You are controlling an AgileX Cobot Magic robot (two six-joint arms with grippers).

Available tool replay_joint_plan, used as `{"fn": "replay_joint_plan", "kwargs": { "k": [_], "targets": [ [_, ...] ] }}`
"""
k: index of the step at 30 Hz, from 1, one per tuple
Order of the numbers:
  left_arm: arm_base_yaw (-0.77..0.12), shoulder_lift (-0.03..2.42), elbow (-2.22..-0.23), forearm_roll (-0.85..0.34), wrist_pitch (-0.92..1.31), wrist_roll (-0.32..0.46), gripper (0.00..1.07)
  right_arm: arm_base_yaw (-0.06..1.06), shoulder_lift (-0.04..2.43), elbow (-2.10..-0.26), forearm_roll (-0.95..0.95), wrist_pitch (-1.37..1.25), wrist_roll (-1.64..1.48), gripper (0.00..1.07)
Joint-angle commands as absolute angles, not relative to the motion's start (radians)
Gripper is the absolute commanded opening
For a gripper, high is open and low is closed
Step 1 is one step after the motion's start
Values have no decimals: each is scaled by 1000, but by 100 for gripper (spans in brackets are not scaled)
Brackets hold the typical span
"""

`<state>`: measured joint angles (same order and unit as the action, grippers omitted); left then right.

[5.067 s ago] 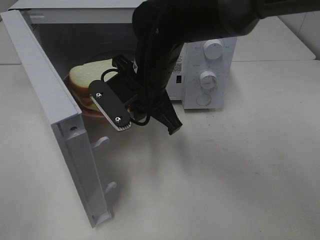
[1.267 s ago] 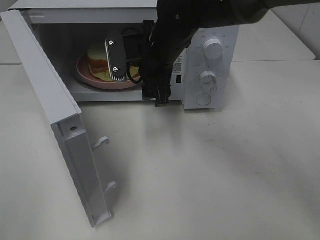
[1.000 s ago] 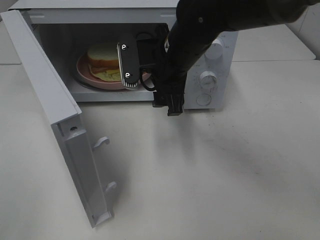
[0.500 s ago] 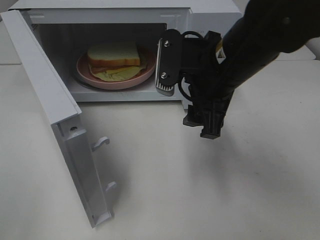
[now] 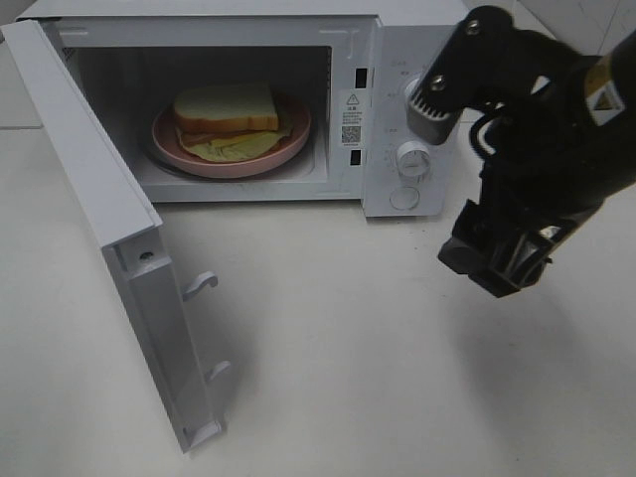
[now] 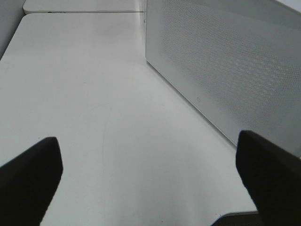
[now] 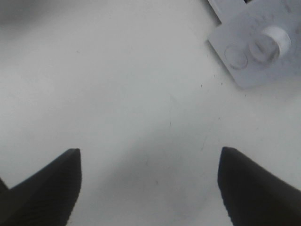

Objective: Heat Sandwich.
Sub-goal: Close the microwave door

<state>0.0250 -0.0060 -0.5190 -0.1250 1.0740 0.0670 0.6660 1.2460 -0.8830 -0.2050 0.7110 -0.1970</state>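
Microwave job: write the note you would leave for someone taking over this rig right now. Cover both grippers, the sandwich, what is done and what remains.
Left gripper: open, empty, above the table beside a white perforated panel.
Right gripper: open, empty, above the table near the microwave control panel.
Sandwich: on the pink plate inside the microwave.
Done: sandwich loaded.
Left: the door stands wide open; shut it, then probably set the knobs to start heating.

R fingers (image 7: 47, 188) spread wide; L fingers (image 6: 28, 179) too.
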Motion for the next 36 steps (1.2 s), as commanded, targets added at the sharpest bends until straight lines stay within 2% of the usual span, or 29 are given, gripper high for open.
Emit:
{"fn": "replay_joint_plan", "kwargs": {
  "k": [1, 5, 14, 25, 36],
  "targets": [
    [28, -11, -517, -127, 1071, 62, 95, 665, 1211, -876, -194, 759, -125, 76],
    [28, -11, -517, -127, 1071, 62, 95, 665, 1125, -876, -163, 953, -37, 76],
    [28, -11, -517, -127, 1071, 62, 95, 665, 1018, -872, -139, 1190, -12, 76],
    [28, -11, -517, -127, 1071, 62, 95, 655, 733, -754, -134, 1189, 26, 76],
    [28, -11, -517, -127, 1071, 62, 95, 415, 444, -617, -137, 1149, 39, 76]
  ]
}}
